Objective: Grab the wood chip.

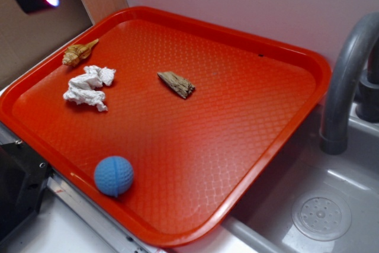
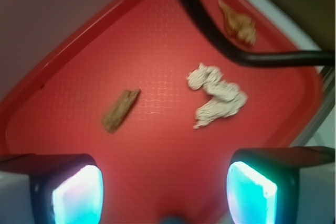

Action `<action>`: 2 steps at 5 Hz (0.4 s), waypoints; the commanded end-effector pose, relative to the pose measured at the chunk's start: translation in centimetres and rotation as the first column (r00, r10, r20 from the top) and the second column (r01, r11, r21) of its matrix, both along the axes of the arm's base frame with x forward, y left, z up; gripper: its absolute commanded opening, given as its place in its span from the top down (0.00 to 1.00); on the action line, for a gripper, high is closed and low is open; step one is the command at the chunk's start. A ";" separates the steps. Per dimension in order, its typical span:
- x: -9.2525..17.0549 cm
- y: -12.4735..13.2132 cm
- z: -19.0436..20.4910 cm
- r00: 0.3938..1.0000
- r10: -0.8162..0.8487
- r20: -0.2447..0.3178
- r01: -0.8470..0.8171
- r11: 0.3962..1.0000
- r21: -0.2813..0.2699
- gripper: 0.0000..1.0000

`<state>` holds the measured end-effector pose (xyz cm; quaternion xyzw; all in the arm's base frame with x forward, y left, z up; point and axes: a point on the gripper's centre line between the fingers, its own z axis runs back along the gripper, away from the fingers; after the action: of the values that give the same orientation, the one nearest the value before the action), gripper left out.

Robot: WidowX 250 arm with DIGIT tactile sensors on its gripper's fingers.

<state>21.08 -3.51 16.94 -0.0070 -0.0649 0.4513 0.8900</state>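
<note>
Near the middle of the red tray (image 1: 284, 57) lies the wood chip (image 1: 176, 83), flat and alone, well apart from the crumpled tissue (image 1: 89, 87) and the tan seashell (image 1: 79, 53) by the far-left rim. A blue dimpled ball (image 1: 113, 175) sits near the front edge. At the wrist view's bottom, the claw (image 2: 164, 192) shows only its 2 glowing pads (image 2: 79, 195), spread wide with nothing between them. That view is blurred, and a black cable (image 2: 210, 30) crosses it. A grey faucet (image 1: 346, 75) is cut off at right.
</note>
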 end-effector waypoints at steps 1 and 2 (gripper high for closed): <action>3.8 1.9 -3.5 0.974 0.203 0.098 -0.197 0.978 -0.066 0.00; 6.0 1.8 -6.0 0.972 0.211 0.098 -0.209 0.977 -0.037 0.00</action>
<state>26.40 -2.63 9.35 -0.0139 -0.0809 0.5349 0.8410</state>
